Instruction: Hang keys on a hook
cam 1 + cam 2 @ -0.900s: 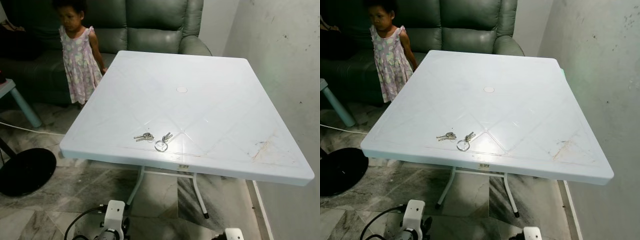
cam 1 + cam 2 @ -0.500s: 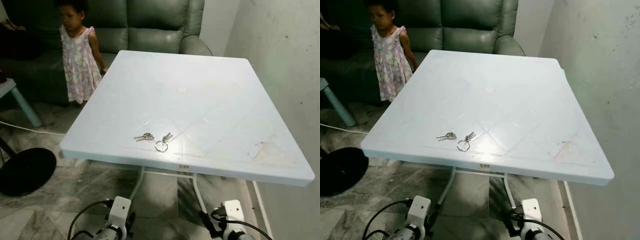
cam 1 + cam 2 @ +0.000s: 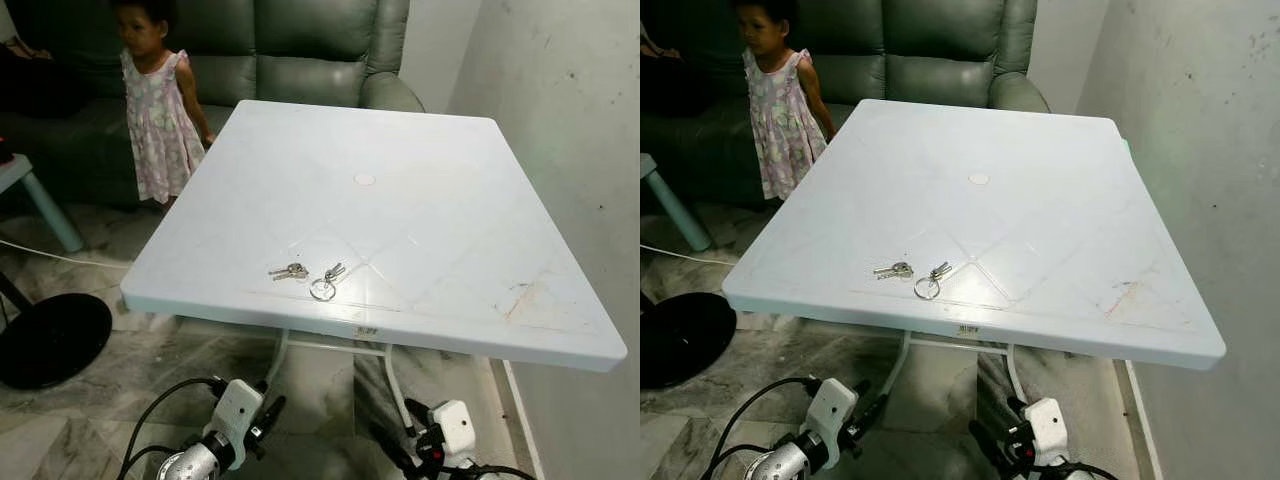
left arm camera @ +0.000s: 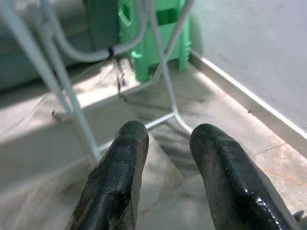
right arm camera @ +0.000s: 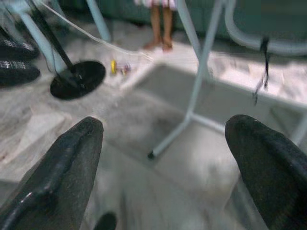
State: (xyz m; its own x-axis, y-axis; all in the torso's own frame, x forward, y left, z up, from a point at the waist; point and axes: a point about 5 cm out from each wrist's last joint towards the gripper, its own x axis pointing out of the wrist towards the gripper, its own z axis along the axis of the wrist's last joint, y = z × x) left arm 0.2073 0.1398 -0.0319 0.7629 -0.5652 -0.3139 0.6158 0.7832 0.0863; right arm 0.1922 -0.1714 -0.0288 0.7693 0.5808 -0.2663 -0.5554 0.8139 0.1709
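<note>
The robot has two silver arms with white boxy wrist blocks, thin black cables looping off them, and the left gripper [image 4: 168, 158] and right gripper [image 5: 165, 158] each have two long, fat, shiny black fingers with round tips.

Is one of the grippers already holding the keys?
No, the keys lie on the white table near its front edge, while the left gripper and right gripper are low below the table.
</note>
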